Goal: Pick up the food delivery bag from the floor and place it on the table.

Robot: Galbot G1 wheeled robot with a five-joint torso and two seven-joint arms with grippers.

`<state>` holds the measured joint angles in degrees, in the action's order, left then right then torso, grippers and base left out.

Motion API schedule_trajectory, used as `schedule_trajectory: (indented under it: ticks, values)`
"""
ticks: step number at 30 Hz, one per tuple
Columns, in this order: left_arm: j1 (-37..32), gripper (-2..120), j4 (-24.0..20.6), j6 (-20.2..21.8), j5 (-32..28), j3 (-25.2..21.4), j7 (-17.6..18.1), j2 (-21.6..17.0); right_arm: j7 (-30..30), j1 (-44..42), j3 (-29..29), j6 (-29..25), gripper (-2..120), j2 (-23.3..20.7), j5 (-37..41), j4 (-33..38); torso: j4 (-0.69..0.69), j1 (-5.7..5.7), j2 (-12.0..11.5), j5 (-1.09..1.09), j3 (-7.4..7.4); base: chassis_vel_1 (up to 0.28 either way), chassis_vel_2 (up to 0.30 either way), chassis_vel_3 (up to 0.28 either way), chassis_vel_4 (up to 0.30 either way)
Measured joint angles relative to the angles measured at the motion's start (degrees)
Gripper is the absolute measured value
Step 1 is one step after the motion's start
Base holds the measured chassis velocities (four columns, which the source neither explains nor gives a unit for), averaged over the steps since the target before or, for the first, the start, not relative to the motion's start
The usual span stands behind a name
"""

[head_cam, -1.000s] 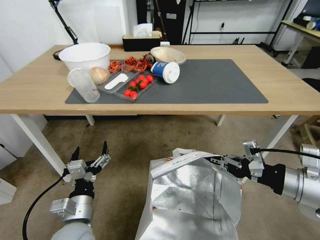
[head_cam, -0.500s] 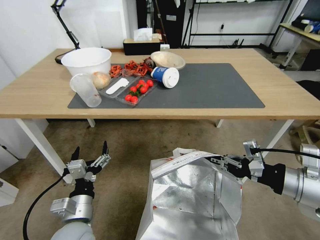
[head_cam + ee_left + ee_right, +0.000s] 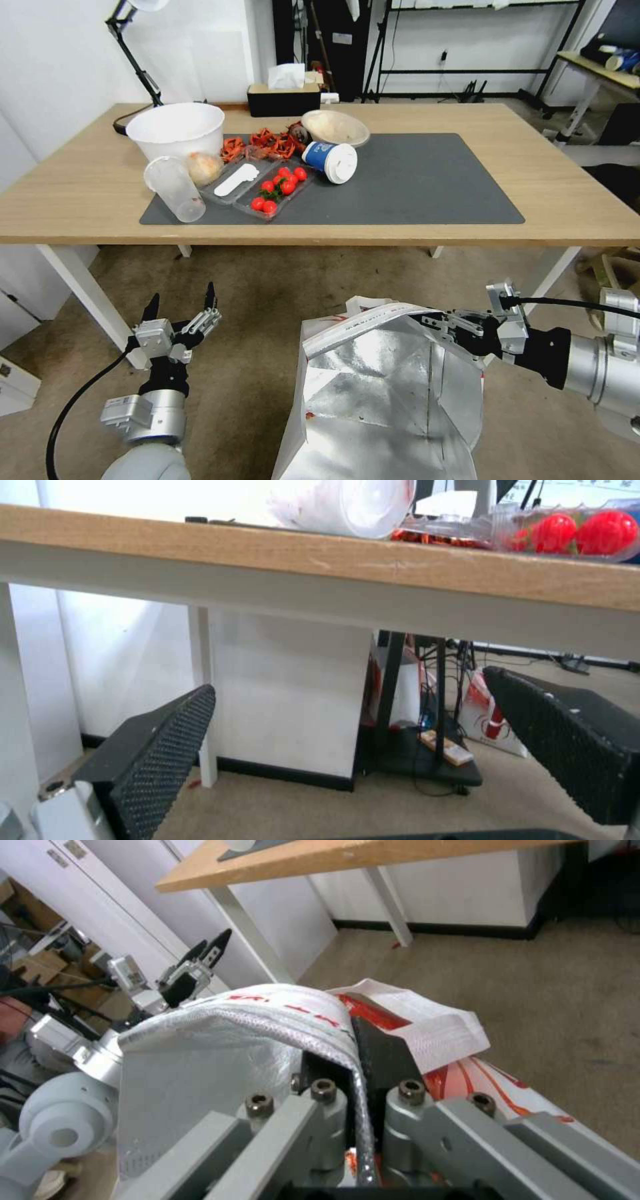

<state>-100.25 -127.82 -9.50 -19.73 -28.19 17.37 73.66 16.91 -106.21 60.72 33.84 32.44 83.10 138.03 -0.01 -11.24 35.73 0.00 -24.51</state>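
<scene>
The food delivery bag [image 3: 380, 393] stands open in front of me, silver foil lining showing, its base below the head view's edge. My right gripper [image 3: 437, 323] is shut on the bag's top rim; the right wrist view shows the rim [image 3: 267, 1010] pinched between its fingers [image 3: 380, 1055]. My left gripper [image 3: 181, 308] hangs open and holds nothing, left of the bag and above the floor [image 3: 280, 293], its pads [image 3: 167, 745] apart below the table edge [image 3: 333, 565]. The light-wood table [image 3: 567, 193] with its dark grey mat [image 3: 427, 173] lies ahead.
The mat's left part holds a white bowl [image 3: 177, 128], a tipped clear cup [image 3: 175, 189], trays with tomatoes [image 3: 277, 188], a blue paper cup [image 3: 330, 160] on its side and a shallow bowl [image 3: 335, 127]. A white table leg [image 3: 87, 293] stands near my left gripper. The mat's right half is bare.
The table has slid lower in the head view while both arms and the bag keep their places in it, so the camera has moved with them. Both grippers look unchanged.
</scene>
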Motion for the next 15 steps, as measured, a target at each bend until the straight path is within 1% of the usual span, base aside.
schedule_trajectory:
  ticks: [15]
  values:
    - [0.09, 100, 0.08, -0.02, 0.01, 0.06, 0.07, -0.04, 0.09, -0.21, 0.05, -0.01, 0, 0.25, -0.29, 0.16, 0.0, -1.5, 3.6, 0.0, -2.1, 0.0, 0.0, 0.0, 0.0]
